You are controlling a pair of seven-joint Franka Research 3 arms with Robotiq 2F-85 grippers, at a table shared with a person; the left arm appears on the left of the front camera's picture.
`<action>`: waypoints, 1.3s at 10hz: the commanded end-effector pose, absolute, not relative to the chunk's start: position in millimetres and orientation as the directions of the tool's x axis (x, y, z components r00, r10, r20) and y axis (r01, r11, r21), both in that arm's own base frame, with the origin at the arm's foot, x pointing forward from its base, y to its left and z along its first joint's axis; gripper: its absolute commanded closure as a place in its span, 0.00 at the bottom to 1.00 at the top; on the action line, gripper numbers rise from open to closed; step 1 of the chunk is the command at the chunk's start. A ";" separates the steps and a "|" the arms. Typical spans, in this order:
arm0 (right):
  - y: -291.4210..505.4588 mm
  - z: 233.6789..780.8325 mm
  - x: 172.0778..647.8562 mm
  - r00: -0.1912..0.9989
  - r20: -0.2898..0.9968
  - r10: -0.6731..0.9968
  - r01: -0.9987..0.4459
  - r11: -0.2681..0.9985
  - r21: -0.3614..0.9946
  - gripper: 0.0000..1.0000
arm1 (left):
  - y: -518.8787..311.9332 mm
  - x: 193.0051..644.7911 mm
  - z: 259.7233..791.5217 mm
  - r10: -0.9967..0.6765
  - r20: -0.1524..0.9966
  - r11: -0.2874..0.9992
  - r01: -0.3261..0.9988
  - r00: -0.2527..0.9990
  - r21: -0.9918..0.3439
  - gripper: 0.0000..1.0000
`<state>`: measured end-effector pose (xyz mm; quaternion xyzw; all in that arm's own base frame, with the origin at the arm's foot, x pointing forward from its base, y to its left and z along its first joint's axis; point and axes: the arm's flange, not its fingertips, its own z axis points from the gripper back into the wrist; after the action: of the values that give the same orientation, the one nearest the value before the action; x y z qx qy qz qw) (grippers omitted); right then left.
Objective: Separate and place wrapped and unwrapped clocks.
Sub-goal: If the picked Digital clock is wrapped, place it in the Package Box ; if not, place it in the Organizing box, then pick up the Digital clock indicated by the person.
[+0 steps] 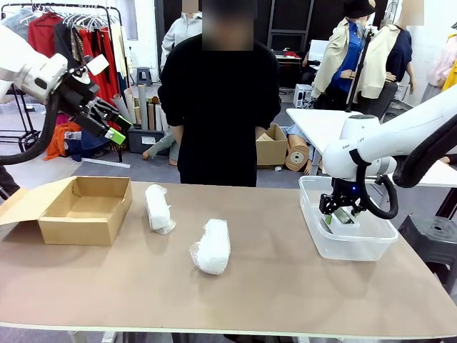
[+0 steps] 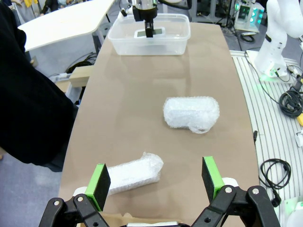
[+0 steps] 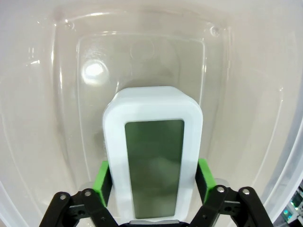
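The left pincer [image 1: 113, 127] hangs wide open and empty over the counter's [image 1: 285, 286] left end, near the cardboard box [image 1: 71, 230]. The right pincer [image 3: 154, 182] is down in the clear tub [image 1: 318, 232], its pads flanking the unwrapped clock [image 3: 154, 137]; I cannot tell whether they grip it. The far wrapped clock [image 1: 158, 209] and the near wrapped clock [image 1: 212, 246] lie mid-counter.

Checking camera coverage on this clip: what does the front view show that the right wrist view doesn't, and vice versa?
Front view adds the cardboard box, a wrapped bundle beside it, a second bundle mid-table, the table, the person behind it, and the left gripper raised, open. Right wrist view adds the clock close up, grey-green screen facing the camera, green pads flanking its sides; contact unclear. Both share the right gripper inside the clear bin with the clock.
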<state>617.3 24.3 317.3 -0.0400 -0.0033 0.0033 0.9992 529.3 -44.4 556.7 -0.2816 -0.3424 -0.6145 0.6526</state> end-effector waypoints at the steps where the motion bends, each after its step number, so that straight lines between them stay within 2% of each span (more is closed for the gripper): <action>1: 27.7 320.3 620.7 1.000 0.001 -0.010 0.010 0.995 -0.099 0.00 | -44.3 528.6 559.0 -0.608 0.794 0.087 0.994 0.007 0.058 0.00; 5: 26.1 327.3 617.7 1.000 0.009 -0.005 0.006 0.995 -0.102 0.00 | -44.3 528.6 559.0 -0.608 0.794 0.087 0.994 0.007 0.058 0.00; 13: 11.4 418.7 589.4 0.987 0.109 0.120 -0.121 0.993 -0.002 0.00 | -44.3 528.6 559.0 -0.608 0.794 0.087 0.994 0.007 0.058 0.00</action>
<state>599.5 17.1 422.1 -0.0118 -0.0515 0.0439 0.9976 529.3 -44.4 556.6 -0.2816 -0.3424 -0.6145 0.6526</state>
